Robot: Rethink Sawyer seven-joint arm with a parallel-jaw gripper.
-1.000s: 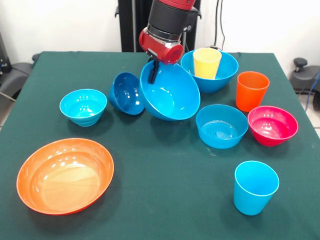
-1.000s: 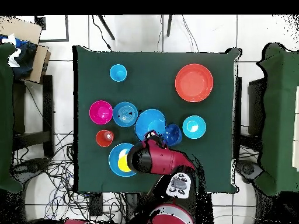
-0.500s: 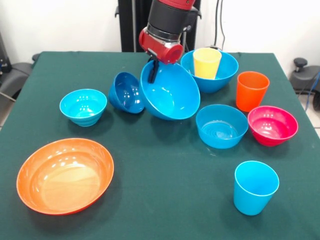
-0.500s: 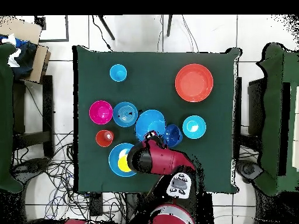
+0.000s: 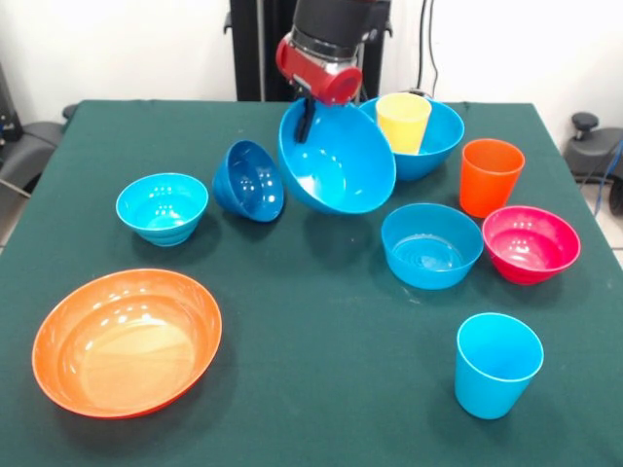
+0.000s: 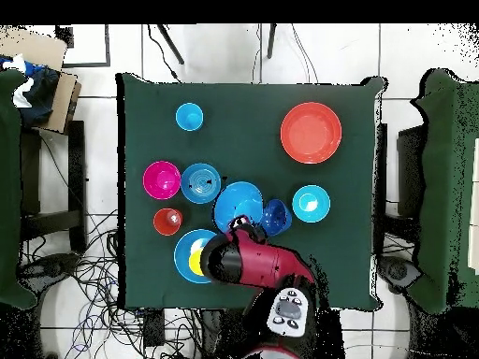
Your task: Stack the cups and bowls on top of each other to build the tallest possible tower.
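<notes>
Dark green tablecloth (image 5: pixel 321 389), plain, no pattern. Wide shallow bowl (image 5: pixel 127 341): orange, glossy. Small bowl (image 5: pixel 162 207) beside it: cyan. Tilted small bowl (image 5: pixel 250 181): dark blue. Large tilted bowl (image 5: pixel 337 157): blue. Second large bowl (image 5: pixel 433 141): the same blue; cup (image 5: pixel 402 122) inside it: yellow. Medium bowl (image 5: pixel 431 245): light blue. Small bowl (image 5: pixel 531 243) at the side: magenta-red. Cup (image 5: pixel 490 176) behind it: orange. Cup (image 5: pixel 496 364) nearest the camera: light blue. Arm (image 5: pixel 326 44): black, with a red collar. Wall (image 5: pixel 117 44): white. Floor (image 6: pixel 215 51): white tiles, dark joints.
</notes>
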